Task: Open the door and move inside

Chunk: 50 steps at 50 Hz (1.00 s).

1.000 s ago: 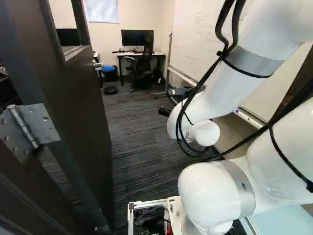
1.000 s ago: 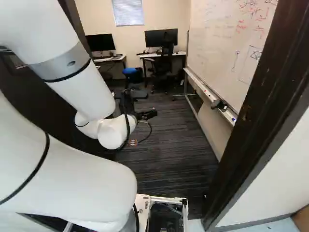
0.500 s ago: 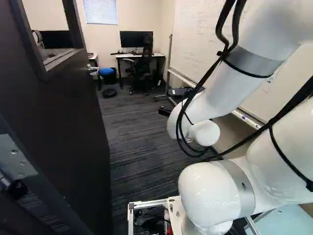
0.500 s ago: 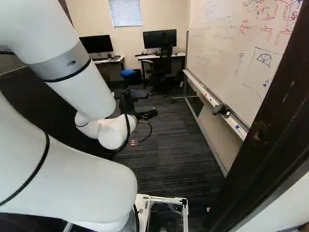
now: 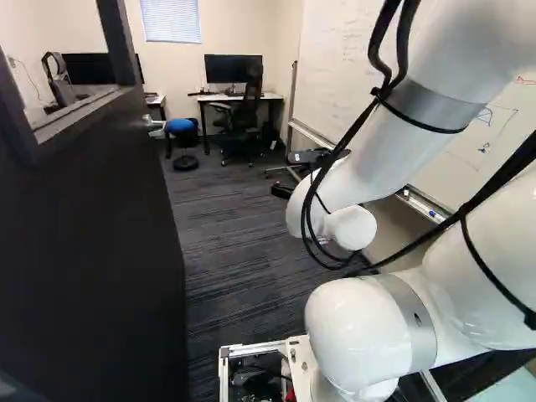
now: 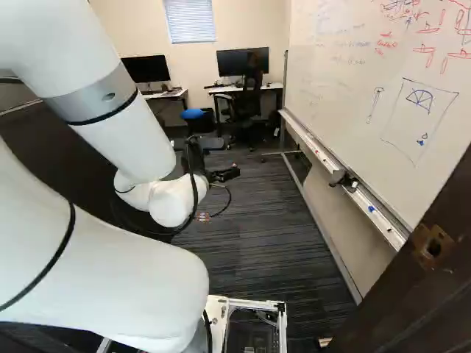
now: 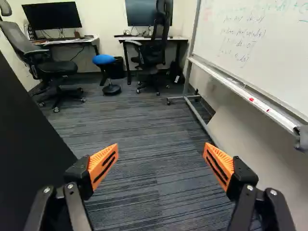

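Observation:
The dark door [image 5: 92, 226] stands swung inward along the left of the left base view, its lever handle [image 5: 153, 126] on its far edge. At the right of the right base view is the dark door frame [image 6: 412, 294] with its latch plate. My gripper [image 6: 224, 174] hangs beyond the doorway, inside the room. In the wrist view the gripper [image 7: 160, 161] is wide open, its orange pads far apart with only carpet seen between them. The door's dark face [image 7: 29, 149] lies beside one finger there.
A whiteboard on a wheeled stand [image 6: 353, 169] runs along the right side. Far ahead are desks with monitors [image 7: 53, 15], office chairs [image 7: 151, 53] and a blue stool [image 7: 104, 59]. Striped carpet [image 7: 144, 125] stretches between door and whiteboard.
The base has moved forward through the doorway; the hinge has left the left base view and the frame stands nearer at the right. The arm has kept its pose.

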Tool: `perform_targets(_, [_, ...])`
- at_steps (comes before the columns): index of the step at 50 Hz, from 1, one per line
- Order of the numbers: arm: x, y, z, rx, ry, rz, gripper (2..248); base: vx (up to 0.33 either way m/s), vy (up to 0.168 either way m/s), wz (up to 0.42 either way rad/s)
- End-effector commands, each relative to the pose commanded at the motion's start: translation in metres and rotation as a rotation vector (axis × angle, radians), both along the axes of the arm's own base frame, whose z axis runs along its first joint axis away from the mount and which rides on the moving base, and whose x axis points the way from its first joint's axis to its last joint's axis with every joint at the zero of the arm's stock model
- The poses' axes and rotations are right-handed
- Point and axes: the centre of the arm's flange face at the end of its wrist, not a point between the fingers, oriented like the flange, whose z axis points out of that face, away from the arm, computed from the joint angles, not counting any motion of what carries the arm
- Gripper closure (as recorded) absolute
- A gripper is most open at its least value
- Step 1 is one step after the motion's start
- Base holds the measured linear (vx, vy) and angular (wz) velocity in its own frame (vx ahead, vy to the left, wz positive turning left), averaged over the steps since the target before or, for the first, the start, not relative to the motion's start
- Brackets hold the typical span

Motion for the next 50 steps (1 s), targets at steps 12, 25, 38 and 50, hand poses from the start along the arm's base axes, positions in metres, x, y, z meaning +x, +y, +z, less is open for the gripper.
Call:
perform_targets(12, [0.0000, 0.0000, 0.0000, 0.000, 0.000, 0.000, 3, 0.196, 0.005, -0.004])
perform_targets(25, [0.0000, 0.0000, 0.0000, 0.000, 0.000, 0.000, 3, 0.191, 0.008, -0.004])
perform_targets(38, [0.0000, 0.0000, 0.0000, 0.000, 0.000, 0.000, 3, 0.189, 0.009, -0.001])
perform_targets(50, [0.0000, 0.0000, 0.0000, 0.000, 0.000, 0.000, 3, 0.193, 0.007, -0.003])
